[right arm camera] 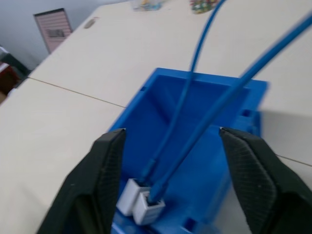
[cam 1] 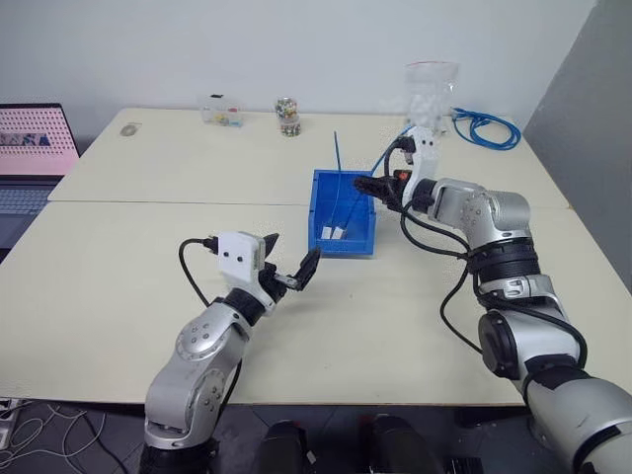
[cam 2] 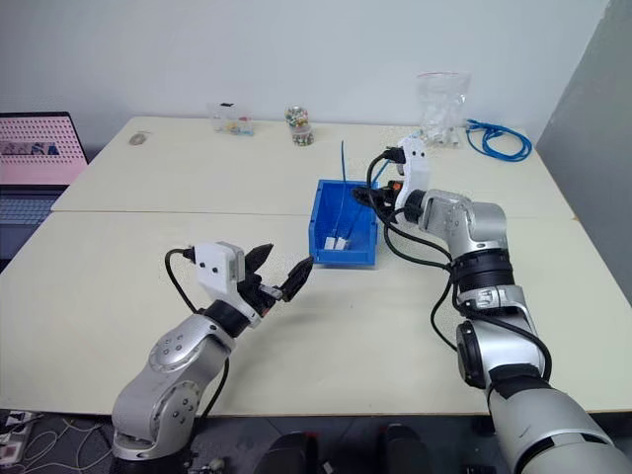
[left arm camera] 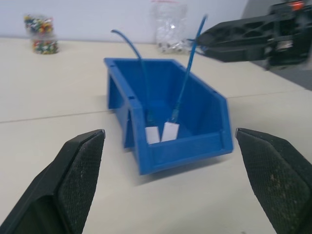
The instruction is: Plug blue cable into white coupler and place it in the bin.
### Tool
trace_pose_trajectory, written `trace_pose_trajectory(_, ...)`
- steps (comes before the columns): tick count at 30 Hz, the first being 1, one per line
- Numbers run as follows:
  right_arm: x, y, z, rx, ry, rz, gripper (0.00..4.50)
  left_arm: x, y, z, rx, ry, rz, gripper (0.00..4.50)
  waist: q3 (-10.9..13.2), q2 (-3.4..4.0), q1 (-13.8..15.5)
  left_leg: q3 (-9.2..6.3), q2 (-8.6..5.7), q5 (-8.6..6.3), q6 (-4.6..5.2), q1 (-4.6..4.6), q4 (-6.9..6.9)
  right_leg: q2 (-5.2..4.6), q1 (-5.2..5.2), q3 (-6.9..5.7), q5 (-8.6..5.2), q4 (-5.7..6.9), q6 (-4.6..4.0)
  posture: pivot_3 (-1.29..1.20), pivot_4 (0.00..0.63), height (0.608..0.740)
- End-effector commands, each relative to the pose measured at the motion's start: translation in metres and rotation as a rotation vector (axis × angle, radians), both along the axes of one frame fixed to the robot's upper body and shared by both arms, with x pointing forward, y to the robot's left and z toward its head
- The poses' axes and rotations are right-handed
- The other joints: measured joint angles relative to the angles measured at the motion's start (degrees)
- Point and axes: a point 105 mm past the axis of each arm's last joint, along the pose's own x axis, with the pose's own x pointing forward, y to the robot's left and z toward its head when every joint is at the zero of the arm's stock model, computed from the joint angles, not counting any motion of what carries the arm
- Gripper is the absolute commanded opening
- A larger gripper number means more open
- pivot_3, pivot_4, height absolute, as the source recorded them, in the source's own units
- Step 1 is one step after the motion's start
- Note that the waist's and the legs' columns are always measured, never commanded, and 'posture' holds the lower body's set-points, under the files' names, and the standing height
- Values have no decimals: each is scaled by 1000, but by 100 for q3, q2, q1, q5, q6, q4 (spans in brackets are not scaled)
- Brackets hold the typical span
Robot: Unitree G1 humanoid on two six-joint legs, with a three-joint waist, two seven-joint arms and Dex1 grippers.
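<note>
Blue cable [left arm camera: 184, 83] stood plugged into the white coupler [left arm camera: 169, 131] on the floor of the bin [left arm camera: 214, 100], near the middle of the desk [cam 1: 148, 286], its long axis rising toward the far edge. Your right gripper [right arm camera: 170, 161] hung just above it, released, jaws either side; your left gripper [left arm camera: 170, 146], also spread, sat nearer you, empty.

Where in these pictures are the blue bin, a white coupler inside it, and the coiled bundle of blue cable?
blue bin [cam 1: 348, 247], left eye view, on its lowered front wall.
white coupler [left arm camera: 170, 131], left wrist view, on the block's front face.
coiled bundle of blue cable [cam 1: 489, 129], left eye view, on the loops at the table's far right.
</note>
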Motion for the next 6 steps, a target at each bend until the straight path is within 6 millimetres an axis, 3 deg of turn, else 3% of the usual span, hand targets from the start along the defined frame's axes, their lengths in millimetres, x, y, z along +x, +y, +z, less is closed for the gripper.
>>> trace_pose_trajectory(1, -13, -22, 28, -69, -162, -61, 4158, 5, 14, 1, 5, 5, 95, 4500, 0, 0, 2, -2, 1, 0, 0, 0, 0, 0, 0, -1, -2, 0, 3, 0, 150, 740)
trace_pose_trajectory(4, -34, -45, 37, -146, -332, -159, 4158, 6, 24, -1, 4, 5, 135, 4500, 0, 0, 6, -9, 1, 0, 0, -6, -1, -1, -1, -7, -5, -1, 8, 0, 150, 740)
trace_pose_trajectory(6, -48, -56, 33, -116, -358, -234, 4158, 8, 31, -1, 6, -4, 164, 4500, 0, 0, 8, -9, 1, 0, 0, -9, 0, -3, -3, -6, -13, -1, 22, 0, 150, 740)
